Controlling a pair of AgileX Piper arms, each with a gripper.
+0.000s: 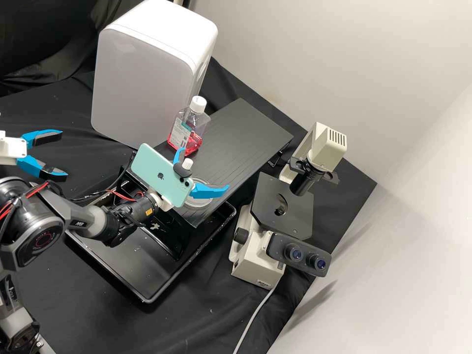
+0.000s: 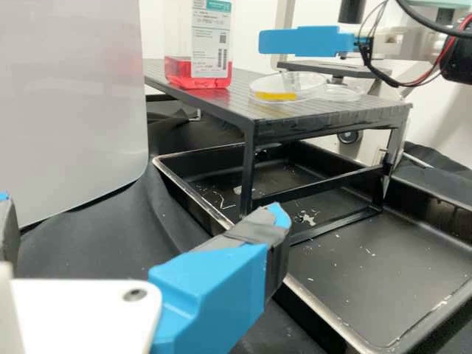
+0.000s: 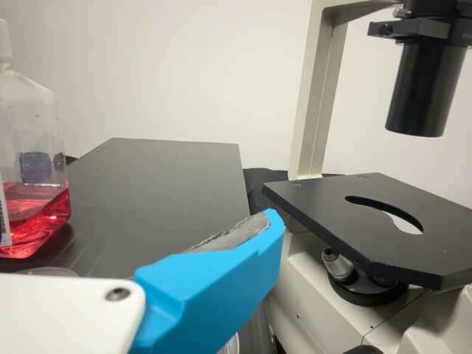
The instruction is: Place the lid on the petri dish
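Observation:
A clear petri dish (image 2: 286, 87) with yellow contents sits on the black raised platform (image 2: 221, 96). Touching it on the microscope side is a second clear round piece (image 2: 341, 93), apparently the lid. My right gripper (image 1: 196, 173) hovers open just above the dish (image 1: 202, 200), one blue finger (image 2: 302, 40) level over it and nothing between the fingers. That gripper's own finger (image 3: 221, 273) fills the foreground of the right wrist view. My left gripper (image 1: 61, 152) hangs open over the black cloth at the far left, well away from the platform.
A flask of red liquid (image 1: 189, 128) stands on the platform behind the dish. A white box (image 1: 147, 69) rises at the back left. The platform stands in a black tray (image 1: 147, 275). A microscope (image 1: 285, 211) sits to the right.

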